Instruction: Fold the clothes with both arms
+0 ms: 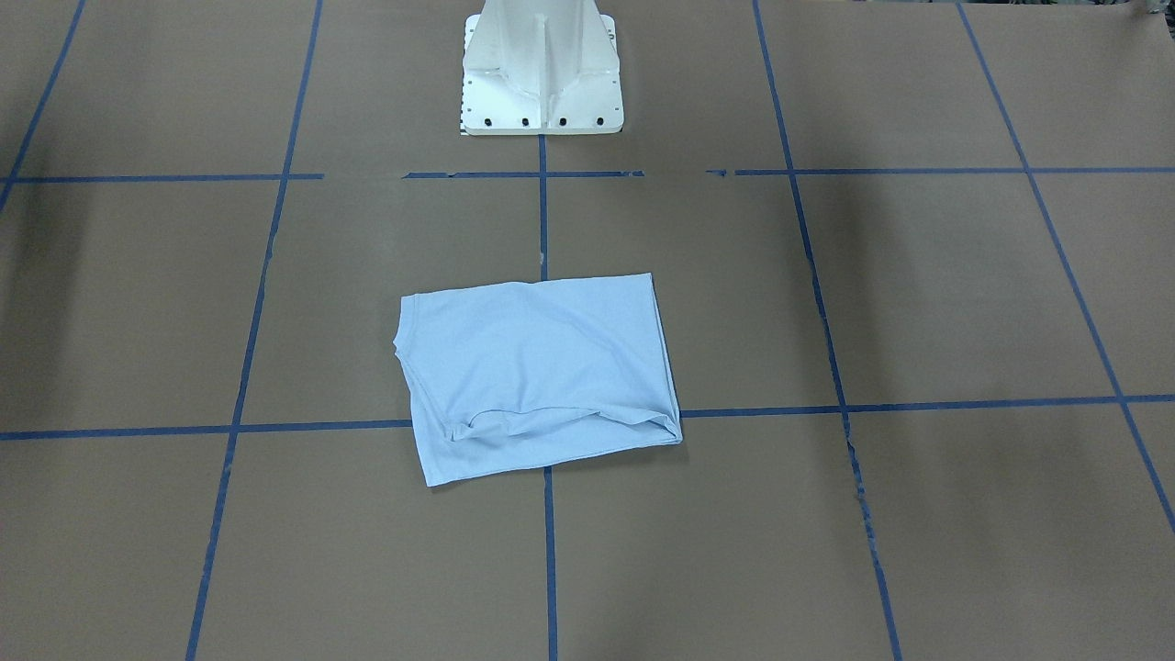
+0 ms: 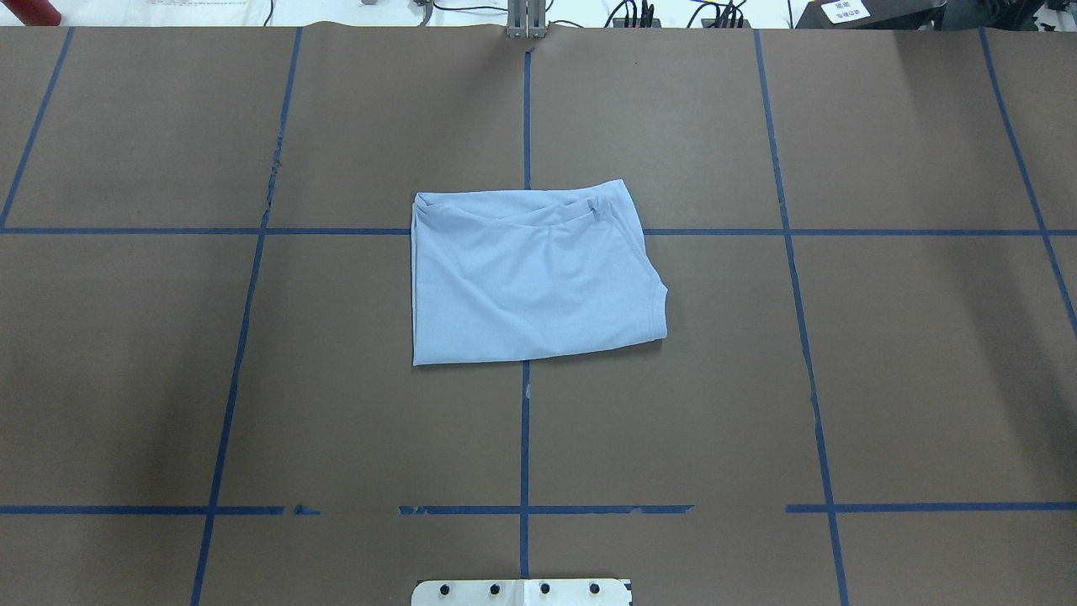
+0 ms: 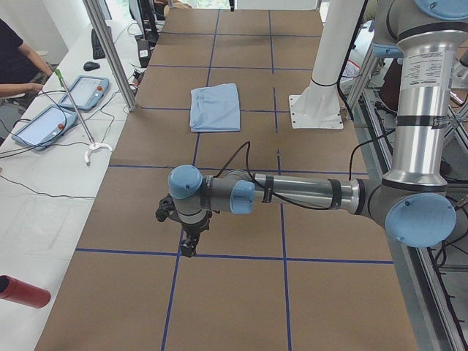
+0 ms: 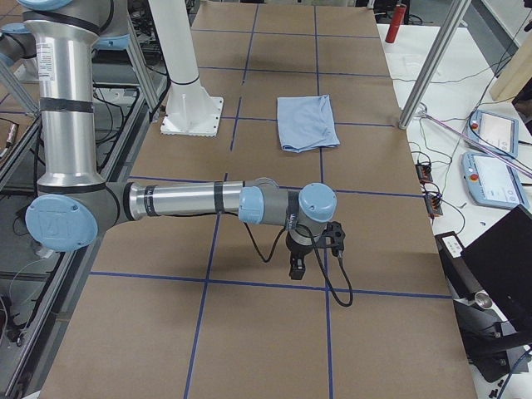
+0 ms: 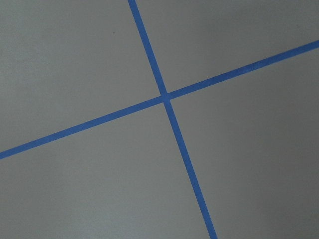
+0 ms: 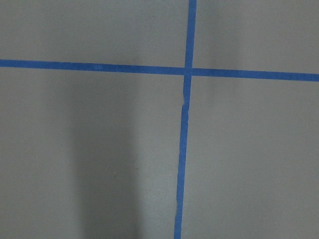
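Observation:
The light blue T-shirt (image 1: 537, 367) lies folded into a compact rectangle at the table's middle, with the chest print hidden; it also shows in the overhead view (image 2: 530, 278) and both side views (image 3: 215, 107) (image 4: 306, 122). No gripper touches it. My left gripper (image 3: 189, 247) hangs over a blue tape crossing far from the shirt, towards the table's left end. My right gripper (image 4: 298, 268) hangs likewise towards the right end. Both show only in the side views, so I cannot tell if they are open or shut. The wrist views show only brown table and tape.
The white pedestal base (image 1: 543, 73) stands at the robot's side of the table. A blue tape grid (image 2: 525, 438) marks the brown cover. Metal posts (image 3: 110, 51) (image 4: 432, 62), teach pendants (image 3: 84, 91) (image 4: 490, 133) and a red cylinder (image 3: 22, 291) sit on the operators' side.

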Tool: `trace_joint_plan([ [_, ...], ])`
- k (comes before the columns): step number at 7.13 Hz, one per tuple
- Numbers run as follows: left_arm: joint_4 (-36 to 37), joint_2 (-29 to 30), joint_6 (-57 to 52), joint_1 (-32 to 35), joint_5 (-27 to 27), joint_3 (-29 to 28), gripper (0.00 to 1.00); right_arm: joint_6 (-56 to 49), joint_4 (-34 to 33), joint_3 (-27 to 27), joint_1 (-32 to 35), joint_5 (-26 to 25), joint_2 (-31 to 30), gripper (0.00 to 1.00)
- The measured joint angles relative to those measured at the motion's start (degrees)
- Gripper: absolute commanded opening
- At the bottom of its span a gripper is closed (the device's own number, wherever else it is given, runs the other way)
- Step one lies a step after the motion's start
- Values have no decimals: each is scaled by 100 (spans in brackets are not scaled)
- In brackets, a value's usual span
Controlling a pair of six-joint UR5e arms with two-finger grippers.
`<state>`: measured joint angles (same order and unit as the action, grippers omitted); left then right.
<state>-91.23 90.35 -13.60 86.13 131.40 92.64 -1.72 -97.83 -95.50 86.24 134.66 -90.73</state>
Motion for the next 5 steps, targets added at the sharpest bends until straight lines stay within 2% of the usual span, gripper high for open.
trace_joint_plan([
  [2, 0, 0, 80, 0, 5, -23, 100, 87, 90, 18, 23, -3, 4, 100],
  [5, -27, 13, 1022, 0, 16, -7, 100, 375, 113, 9, 33, -2, 43, 100],
])
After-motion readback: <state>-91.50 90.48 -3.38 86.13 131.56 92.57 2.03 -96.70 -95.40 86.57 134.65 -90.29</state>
